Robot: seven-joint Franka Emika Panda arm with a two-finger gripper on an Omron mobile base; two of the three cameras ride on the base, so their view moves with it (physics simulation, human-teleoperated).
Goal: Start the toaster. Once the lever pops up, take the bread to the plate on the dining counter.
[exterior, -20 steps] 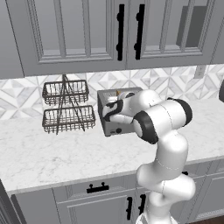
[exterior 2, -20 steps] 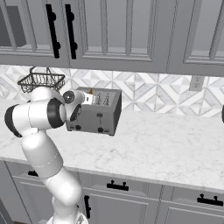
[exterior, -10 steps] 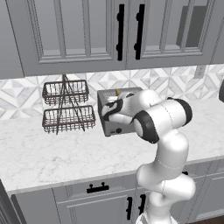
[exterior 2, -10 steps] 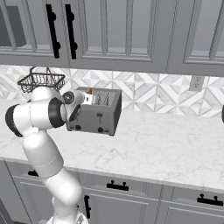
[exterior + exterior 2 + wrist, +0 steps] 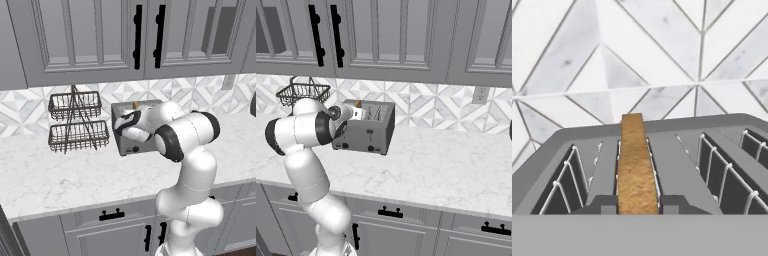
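The grey four-slot toaster (image 5: 120, 112) (image 5: 370, 134) (image 5: 682, 165) stands on the marble worktop against the tiled wall. The bread (image 5: 637, 160), a golden-tan slice seen edge-on, sticks up out of the second slot from the left; its top corner also shows as a small tan tip (image 5: 358, 104) (image 5: 135, 105). My gripper (image 5: 638, 202) (image 5: 131, 117) (image 5: 355, 113) hangs over the toaster's top, and its two dark fingertips (image 5: 604, 202) press against both faces of the slice. The plate and the dining counter are out of view.
A two-tier dark wire basket rack (image 5: 76, 122) (image 5: 303, 92) stands left of the toaster. Grey wall cabinets (image 5: 100, 35) hang low above it. The marble worktop (image 5: 446, 170) runs on to the right, with a wall outlet (image 5: 480, 93) above it.
The jaws have closed in from wide open onto the bread slice. The arm, toaster and base have hardly moved.
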